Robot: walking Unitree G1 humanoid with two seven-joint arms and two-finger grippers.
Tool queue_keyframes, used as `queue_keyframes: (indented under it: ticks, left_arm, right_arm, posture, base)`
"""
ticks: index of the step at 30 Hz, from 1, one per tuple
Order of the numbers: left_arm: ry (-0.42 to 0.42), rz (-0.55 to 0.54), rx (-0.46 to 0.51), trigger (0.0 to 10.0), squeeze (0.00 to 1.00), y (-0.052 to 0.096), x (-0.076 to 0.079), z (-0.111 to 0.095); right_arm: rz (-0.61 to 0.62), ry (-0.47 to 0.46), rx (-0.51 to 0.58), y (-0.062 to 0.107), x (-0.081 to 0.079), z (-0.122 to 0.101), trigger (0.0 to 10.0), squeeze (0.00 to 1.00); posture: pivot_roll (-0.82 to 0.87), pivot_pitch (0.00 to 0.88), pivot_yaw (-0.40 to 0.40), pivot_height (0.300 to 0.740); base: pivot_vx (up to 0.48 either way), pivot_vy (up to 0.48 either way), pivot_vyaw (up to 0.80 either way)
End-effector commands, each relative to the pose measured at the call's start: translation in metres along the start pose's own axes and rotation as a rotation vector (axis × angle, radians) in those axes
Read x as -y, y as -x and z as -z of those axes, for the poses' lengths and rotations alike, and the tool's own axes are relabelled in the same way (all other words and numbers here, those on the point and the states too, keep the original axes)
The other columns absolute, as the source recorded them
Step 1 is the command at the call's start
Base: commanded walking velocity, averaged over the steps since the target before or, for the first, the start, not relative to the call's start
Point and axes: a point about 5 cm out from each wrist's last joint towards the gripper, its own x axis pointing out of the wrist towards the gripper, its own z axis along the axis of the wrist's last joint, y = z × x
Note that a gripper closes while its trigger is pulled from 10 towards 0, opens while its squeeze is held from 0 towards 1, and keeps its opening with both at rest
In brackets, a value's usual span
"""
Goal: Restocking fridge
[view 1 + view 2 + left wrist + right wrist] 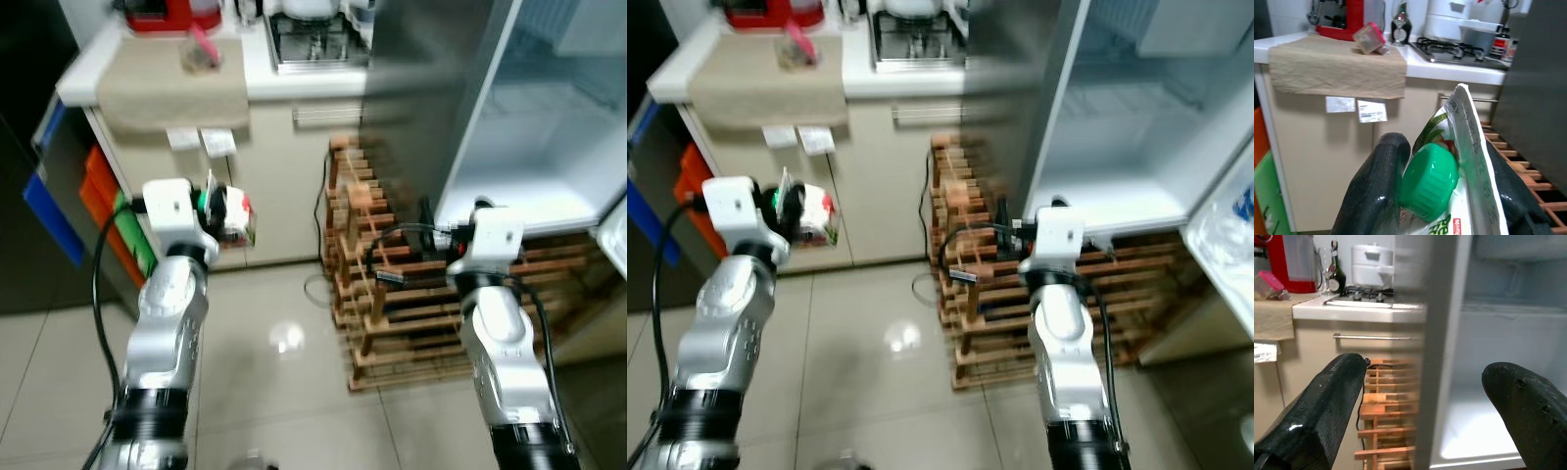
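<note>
Gripping a carton (1459, 196) by its green cap, the left gripper (227, 211) risks a slip — the right gripper (1420, 401), fingers wide and empty, could clip the fridge (549, 137) edge.

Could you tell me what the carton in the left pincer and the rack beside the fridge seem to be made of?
Carton: apparently coated paperboard, glossy print, folded top seam, green plastic-looking cap. Left pincer is shut on it.
Rack: seemingly unpainted wood, pale brown slats, matte.
</note>
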Motion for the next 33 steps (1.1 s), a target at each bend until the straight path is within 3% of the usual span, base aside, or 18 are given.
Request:
queue_keyframes:
  ticks: [1,26,33]
  left_arm:
    - [-0.003,0.01,0.001,10.0,0.0,-0.0013,0.0046,-0.0015]
    - [-0.044,-0.031,-0.005,10.0,0.0,-0.0039,0.0037,-0.0009]
    - [-0.051,-0.076,0.025,10.0,0.0,-0.0043,-0.0026,-0.0048]
  right_arm:
    - [0.027,0.006,0.0,-0.001,0.0079,-0.0006,10.0,0.0]
    - [0.01,0.018,0.0,-0.001,0.0077,-0.0005,10.0,0.0]
    - [-0.033,0.02,-0.022,0.0069,0.0118,0.0045,10.0,0.0]
  posture:
    - [-0.12,0.0,0.017,0.74]
    - [-0.14,0.0,0.023,0.74]
    - [-0.14,0.0,0.022,0.74]
  base:
    - [0.281,-0.386,0.0]
    - [0.329,-0.337,0.0]
    - [0.0,0.0,0.0]
